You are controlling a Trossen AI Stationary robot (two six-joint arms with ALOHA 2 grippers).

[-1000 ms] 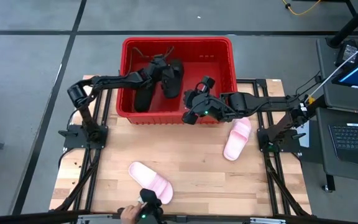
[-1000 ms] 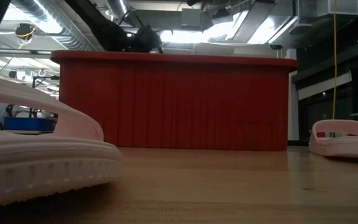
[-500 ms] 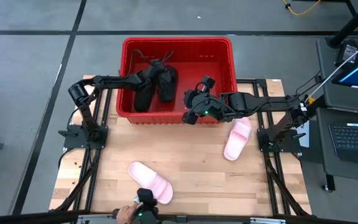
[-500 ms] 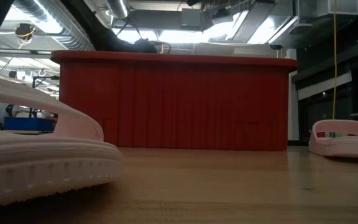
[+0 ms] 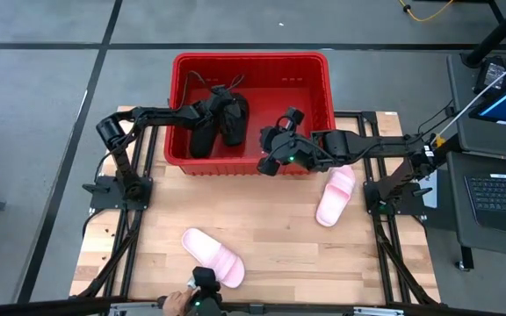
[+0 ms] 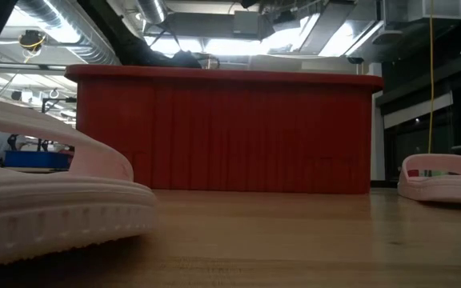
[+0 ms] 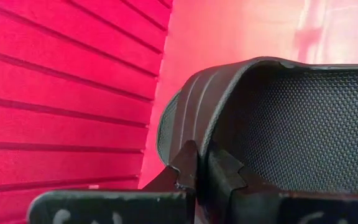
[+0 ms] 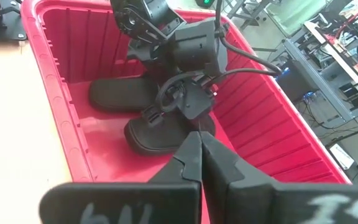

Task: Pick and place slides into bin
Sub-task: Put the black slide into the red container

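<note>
Left gripper (image 5: 225,110) fingers clamped a black rubber slide (image 5: 234,118) inside the red ribbed plastic bin (image 5: 310,66) (light, flexible; strap edge grips best); right gripper (image 5: 266,162) hung closed, empty.

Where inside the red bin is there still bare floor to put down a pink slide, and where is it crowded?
The red bin has bare floor in its right half, between the two black slides and the right wall. The left half is crowded: both black slides lie there, with the left gripper shut on one of them. The right gripper waits shut at the near wall.
</note>
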